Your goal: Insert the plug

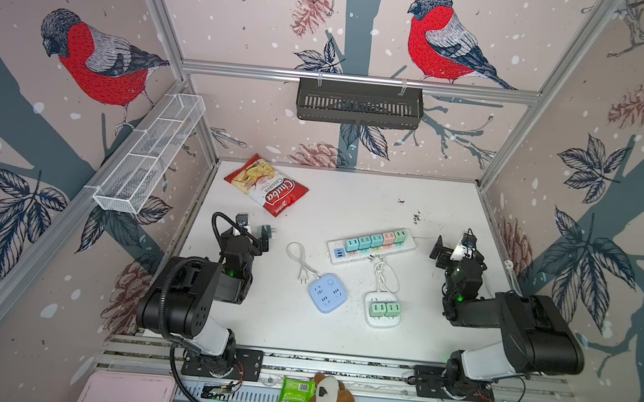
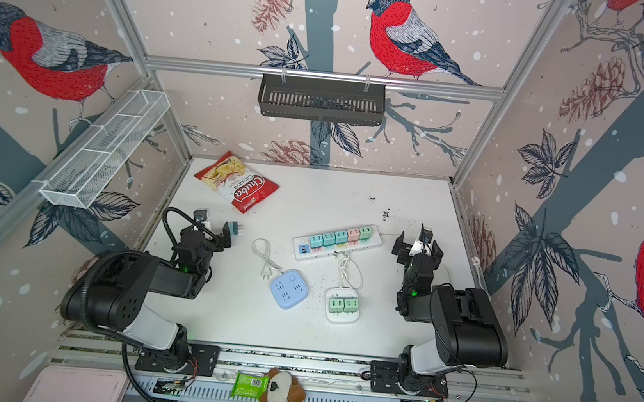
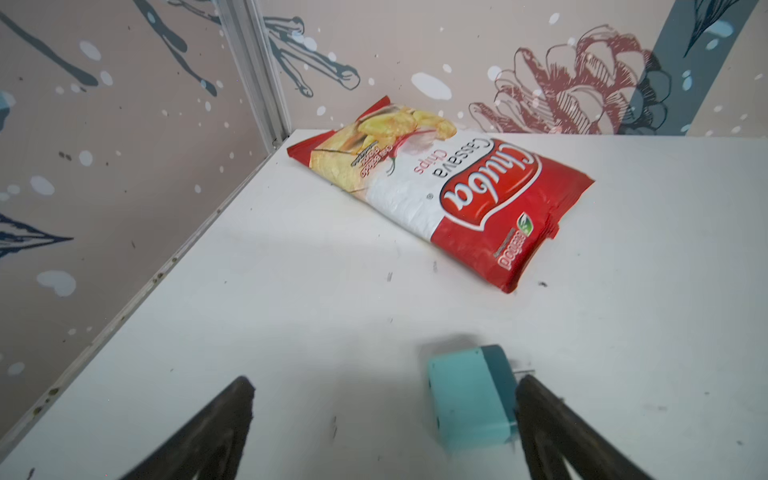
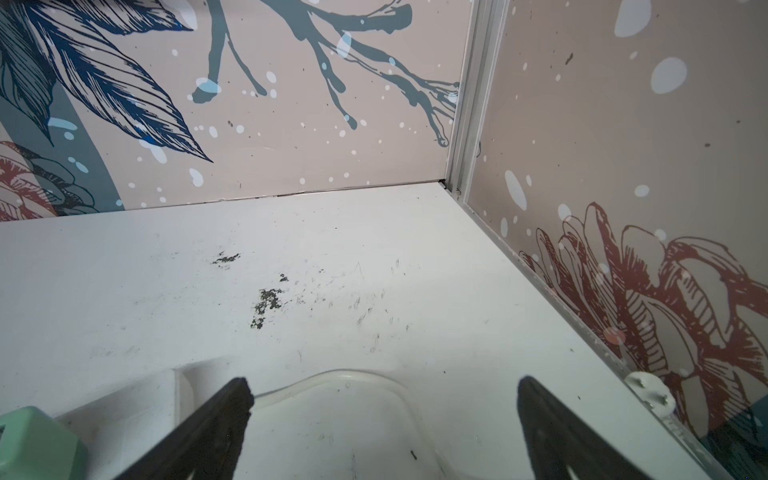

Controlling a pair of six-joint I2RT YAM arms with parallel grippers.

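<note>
Centre the wide-open left tool (image 3: 382, 386) on the teal plug (image 3: 469, 399), just inside one finger (image 3: 548, 424), well left of the power strip (image 1: 372, 246); close squarely, prongs free. Leave the right tool (image 4: 384, 386) apart, empty.

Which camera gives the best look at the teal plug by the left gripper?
The left wrist view: the teal plug sits large in the foreground, close against one finger of the open left gripper, though slightly blurred. Both top views show it small, prongs toward the power strip. The right wrist view misses it.
</note>
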